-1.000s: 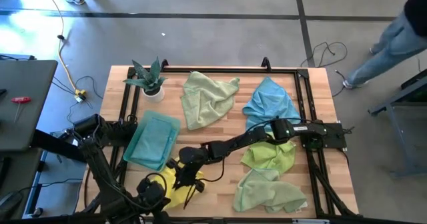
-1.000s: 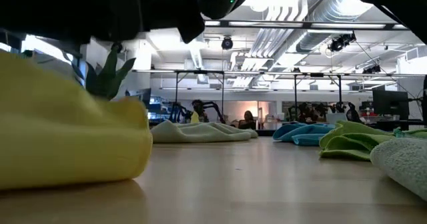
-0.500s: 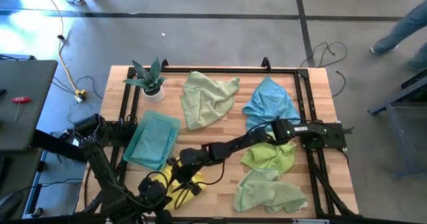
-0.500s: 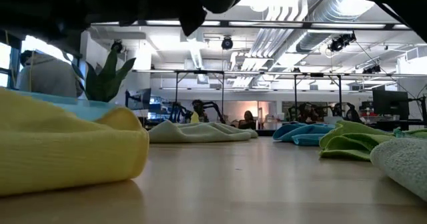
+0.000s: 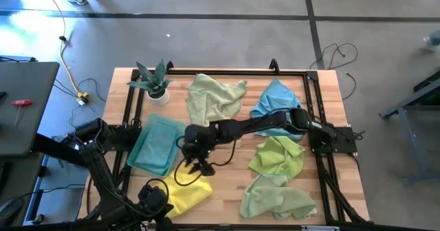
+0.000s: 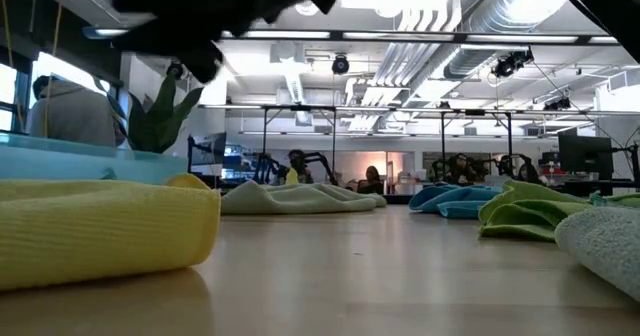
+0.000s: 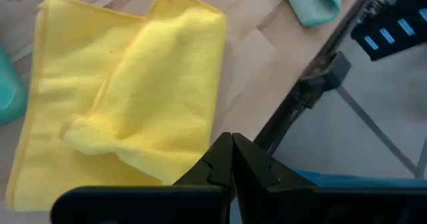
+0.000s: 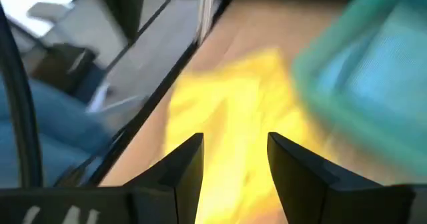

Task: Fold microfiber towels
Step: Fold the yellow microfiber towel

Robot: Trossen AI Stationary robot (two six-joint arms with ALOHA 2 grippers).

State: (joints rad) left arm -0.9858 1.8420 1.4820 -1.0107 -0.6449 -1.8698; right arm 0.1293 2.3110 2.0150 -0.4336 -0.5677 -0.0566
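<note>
A wooden table (image 5: 227, 196) is framed by a black rail. On it are laid a folded yellow towel (image 5: 184, 192), a folded teal towel (image 5: 157, 144), a crumpled pale green towel (image 5: 214, 100), a sky blue towel (image 5: 277, 100), two more rumpled green towels (image 5: 278, 159) (image 5: 275, 198), and a potted plant (image 5: 154, 82) at a far corner.

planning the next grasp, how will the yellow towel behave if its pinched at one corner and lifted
The yellow towel would probably go floppy and droop, since its top layer already lies rumpled. The fold would likely fall open, because nothing pins the layers. It looks light and soft, so a push from the right end effector above it may bunch it rather than slide it.
</note>
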